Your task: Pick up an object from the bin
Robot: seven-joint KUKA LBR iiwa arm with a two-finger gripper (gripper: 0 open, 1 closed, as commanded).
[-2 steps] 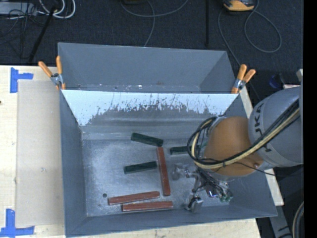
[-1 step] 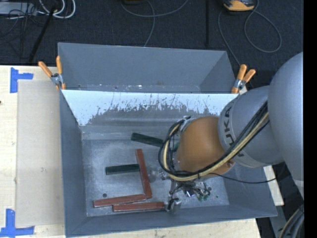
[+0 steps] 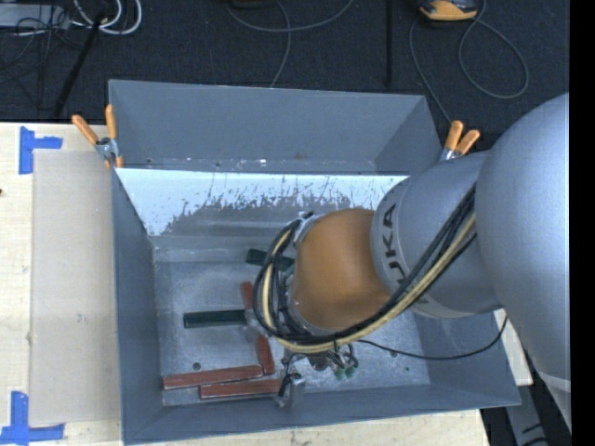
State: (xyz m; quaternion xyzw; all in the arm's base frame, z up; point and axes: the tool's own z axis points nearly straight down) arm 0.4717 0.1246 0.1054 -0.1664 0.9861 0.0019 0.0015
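1. My gripper (image 3: 288, 390) is low at the near edge of the bin (image 3: 130, 277), close to the floor and just right of the bin's middle.
2. I cannot tell whether it is spread or pressed together. My orange wrist cover (image 3: 339, 272) and cables hang over it, and I see nothing clearly pinched in it.
3. The nearest thing is the lower reddish-brown bar (image 3: 240, 390). It lies flat on the floor, with its right end just beside my gripper tip, perhaps touching it.
4. Its long axis runs nearly left to right in the camera view, leading from me toward the bin's left wall. I judge that I stand at its end, not over its middle.
5. The upper reddish-brown bar (image 3: 212, 377) lies alongside it, parallel and just beside it on the far side. A close across the lower one could catch both.
6. A short reddish-brown piece (image 3: 266, 353) lies tilted, just beyond my gripper. A dark bar (image 3: 214, 319) lies farther back, apart from the pair.
7. My judgement is that a sound grasp means shifting leftward along the bar and closing across its narrow width.
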